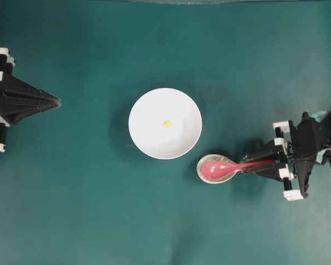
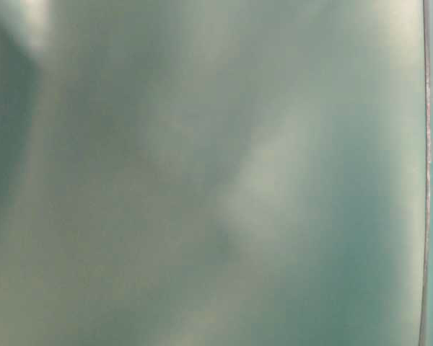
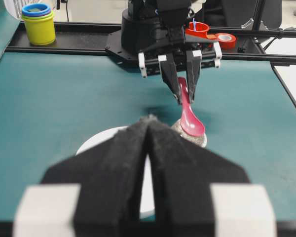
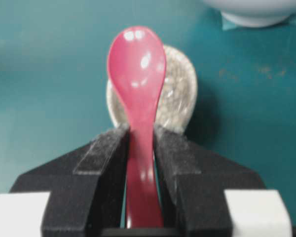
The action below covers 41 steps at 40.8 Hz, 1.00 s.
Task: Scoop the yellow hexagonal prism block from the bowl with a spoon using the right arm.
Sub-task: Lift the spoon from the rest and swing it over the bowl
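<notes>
Right gripper (image 4: 140, 143): jaws clamped on the spoon (image 4: 136, 74) handle, scoop over the speckled spoon rest (image 4: 180, 94).
Left gripper (image 3: 149, 129): fingers pressed together, holding nothing, well left of the bowl (image 1: 146, 141).
Yellow hexagonal prism block (image 1: 166, 124): lying at the bowl's centre.

Even bright light; table-level view blurred, glare on spoon (image 4: 136, 64).

Robotics lab, teal tabletop (image 1: 88, 210), stacked cups (image 3: 38, 22), tape roll (image 3: 227, 39)
</notes>
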Tool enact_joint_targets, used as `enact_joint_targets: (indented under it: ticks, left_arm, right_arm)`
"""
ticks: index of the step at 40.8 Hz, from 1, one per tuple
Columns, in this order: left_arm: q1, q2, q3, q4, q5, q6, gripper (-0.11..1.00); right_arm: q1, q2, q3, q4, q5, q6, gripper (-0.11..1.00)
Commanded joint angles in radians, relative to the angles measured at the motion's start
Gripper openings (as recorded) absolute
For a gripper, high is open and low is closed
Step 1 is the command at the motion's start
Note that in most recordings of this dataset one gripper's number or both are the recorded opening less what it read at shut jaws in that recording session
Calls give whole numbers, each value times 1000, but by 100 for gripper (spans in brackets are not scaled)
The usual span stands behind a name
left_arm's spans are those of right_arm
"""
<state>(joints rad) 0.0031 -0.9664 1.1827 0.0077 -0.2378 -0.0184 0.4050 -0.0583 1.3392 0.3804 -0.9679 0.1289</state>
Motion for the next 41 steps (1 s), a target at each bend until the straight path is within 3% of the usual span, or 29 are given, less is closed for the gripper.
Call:
enact_joint_targets:
  ticks: [1,11,20,29,41]
  left_arm:
    - [2,8,-26,2,-6,-2,0]
    - [0,6,-28,2,-12,-2,0]
    - [2,8,-28,2,-12,-2,0]
    - [2,8,-28,2,-12,-2,0]
    - [2,8,-26,2,-12,-2,0]
  right_arm:
    - [-18,-87,-25,2,87,-15,22]
    - [-110,-302,-100,2,397,-91,22]
    - [-245,-433,-225,2,719,-101,22]
    - [-354,-442,-374,2,992,-100,22]
    - [-434,-382,-523,2,1172,-95,22]
